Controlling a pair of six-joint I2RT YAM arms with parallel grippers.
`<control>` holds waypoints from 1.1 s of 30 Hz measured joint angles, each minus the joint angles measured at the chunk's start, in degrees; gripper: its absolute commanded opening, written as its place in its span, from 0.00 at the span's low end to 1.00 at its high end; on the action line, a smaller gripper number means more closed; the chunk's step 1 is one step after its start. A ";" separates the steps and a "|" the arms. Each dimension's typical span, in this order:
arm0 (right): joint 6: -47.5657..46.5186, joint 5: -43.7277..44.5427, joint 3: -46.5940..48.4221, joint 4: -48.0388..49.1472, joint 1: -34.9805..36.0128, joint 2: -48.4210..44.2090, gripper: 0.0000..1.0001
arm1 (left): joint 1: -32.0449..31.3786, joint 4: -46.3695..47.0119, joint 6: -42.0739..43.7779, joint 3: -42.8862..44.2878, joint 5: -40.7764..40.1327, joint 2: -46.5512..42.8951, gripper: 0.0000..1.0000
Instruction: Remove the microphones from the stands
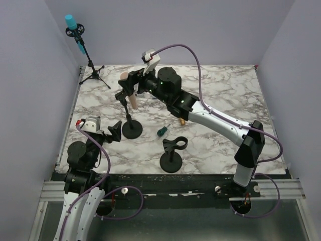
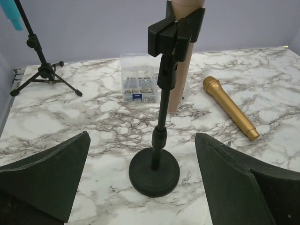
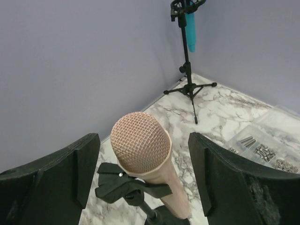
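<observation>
A peach-coloured microphone with a mesh head sits tilted in the clip of a short black stand left of the table's middle. My right gripper is open around the microphone's head, one finger on each side with a gap on both. In the top view the right gripper hangs over the clip. My left gripper is open high over the table, and the stand's round base shows between its fingers without touching them. The microphone's body shows behind the clip.
A second short stand with an empty clip stands near the front middle. A tripod stand with a blue microphone is at the back left corner. A gold microphone, a clear box of screws and a small green object lie on the marble.
</observation>
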 measured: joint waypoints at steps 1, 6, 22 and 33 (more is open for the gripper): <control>-0.24 0.22 0.85 -0.04 0.04 0.70 0.83 | 0.00 0.15 -0.09 0.00 0.00 0.35 0.97; -0.83 2.23 4.66 -1.01 0.37 4.44 0.77 | 0.00 1.31 -0.92 1.07 0.02 4.02 0.97; -1.25 4.26 6.25 -2.89 0.59 7.23 0.01 | 0.00 12.02 -0.02 11.87 1.55 25.68 0.95; -0.85 4.26 6.25 -3.19 0.59 7.13 0.01 | 0.00 17.35 1.18 16.04 4.37 37.11 0.64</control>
